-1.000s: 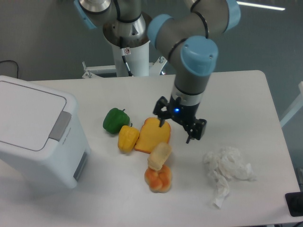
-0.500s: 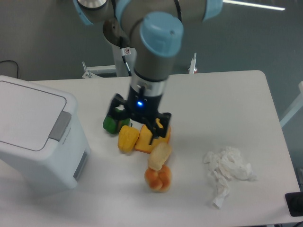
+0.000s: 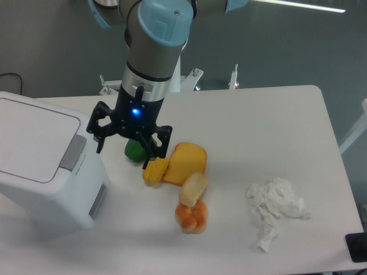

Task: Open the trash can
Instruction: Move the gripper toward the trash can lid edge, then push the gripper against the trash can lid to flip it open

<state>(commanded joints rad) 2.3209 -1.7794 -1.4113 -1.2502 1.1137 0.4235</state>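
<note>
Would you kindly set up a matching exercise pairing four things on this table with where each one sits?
Things:
1. trash can
2. crumpled tissue
3. gripper
4. orange toy

Places:
A. front centre of the table
B. hanging over the green pepper
C. left edge of the table, lid shut
D. right side of the table

Pairs: 1-C, 2-D, 3-B, 4-A

Hand (image 3: 127,148) apparently open, pointing down

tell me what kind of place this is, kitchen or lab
Most likely a robotics lab, not a kitchen: an arm with a gripper works over a plain white table set with toy foods like a green pepper, plus a white trash can.
</note>
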